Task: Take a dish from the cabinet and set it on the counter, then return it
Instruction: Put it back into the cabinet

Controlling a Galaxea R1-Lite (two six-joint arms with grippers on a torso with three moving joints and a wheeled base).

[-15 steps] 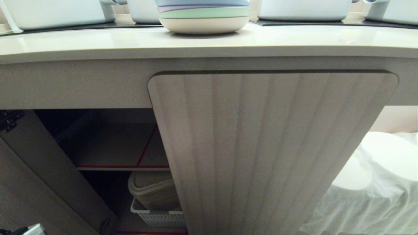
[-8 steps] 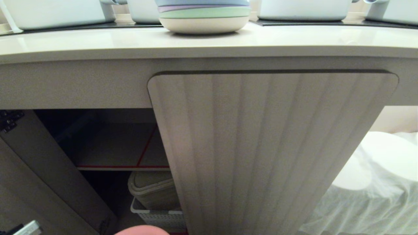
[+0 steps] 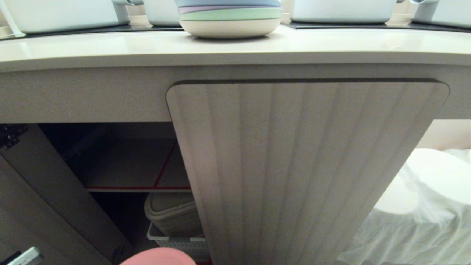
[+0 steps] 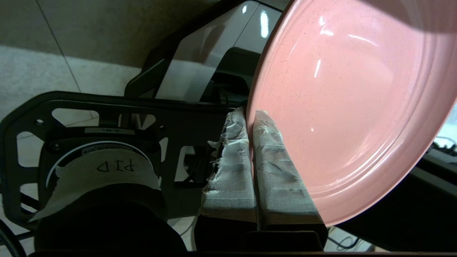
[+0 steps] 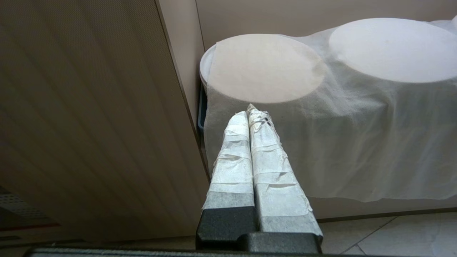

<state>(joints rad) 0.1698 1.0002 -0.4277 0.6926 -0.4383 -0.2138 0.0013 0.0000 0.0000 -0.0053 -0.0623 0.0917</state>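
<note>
- Now the dish (image 4: 350, 107) sits pinched by its rim in the left claw (image 4: 250, 117), peeking in at 6 o'clock of the head view below the open cabinet (image 3: 128, 162).
- Likely step: lifting it out.
- Next: raise it onto the counter (image 3: 110, 46), left of the stack (image 3: 230, 20).
- Right claw (image 5: 251, 112): pressed together, empty, idle beside the door (image 5: 89, 117).

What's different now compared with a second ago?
The pink plate has risen further into sight at the bottom of the head view, below the open cabinet; a second ago less of it was showing. The left gripper holds its rim, jaws shut. The counter, plate stack and right gripper are unchanged.
</note>
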